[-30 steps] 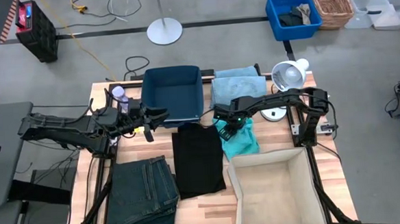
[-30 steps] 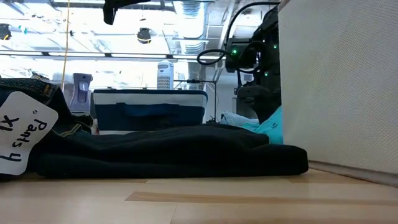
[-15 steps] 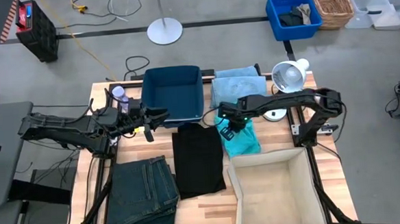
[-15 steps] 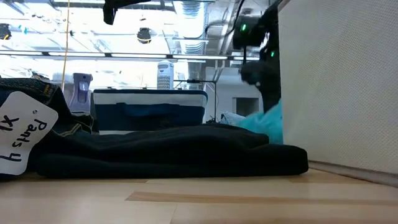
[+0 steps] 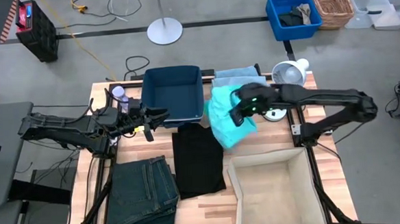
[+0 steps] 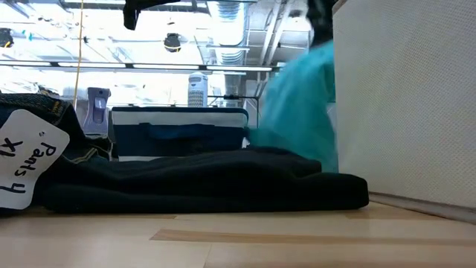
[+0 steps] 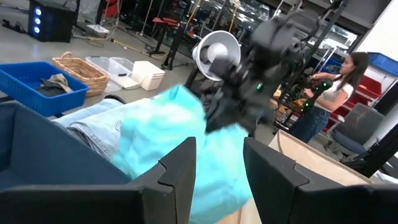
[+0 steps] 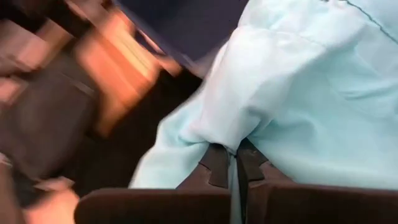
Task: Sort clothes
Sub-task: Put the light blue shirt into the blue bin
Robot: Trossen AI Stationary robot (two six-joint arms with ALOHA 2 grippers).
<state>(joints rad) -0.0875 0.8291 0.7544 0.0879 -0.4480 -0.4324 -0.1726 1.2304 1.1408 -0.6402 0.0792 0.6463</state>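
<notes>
My right gripper [image 5: 240, 112] is shut on the teal-green top [image 5: 224, 117], lifted above the table between the dark blue bin [image 5: 173, 93] and the beige fabric box [image 5: 273, 190]. The top also shows in the low view [image 6: 301, 112] and the left wrist view [image 7: 168, 149]. The light blue denim piece [image 5: 234, 78] lies at the far edge beside the bin. The black shirt [image 5: 198, 160] lies flat at the middle. The dark green-grey jeans [image 5: 144, 196] lie folded at the near left. My left gripper [image 5: 160, 116] is open beside the bin's left side, holding nothing. My right gripper pinches a bunched fold of the teal-green top [image 8: 231, 140] between its two fingers, several layers gathered. The fingers come from above, pointing down. The top hangs slack below the fingers, lifted off the table.
A white lamp [image 5: 288, 73] stands at the far right of the table. A small bottle [image 5: 119, 94] stands at the far left. A paper tag [image 6: 30, 160] hangs on the jeans. A person [image 7: 333, 93] stands beyond the table.
My right gripper has risen and moved toward the table's far edge with the teal-green top. The top has been lifted off the table and now hangs bunched below the fingers, swinging toward the bin.
</notes>
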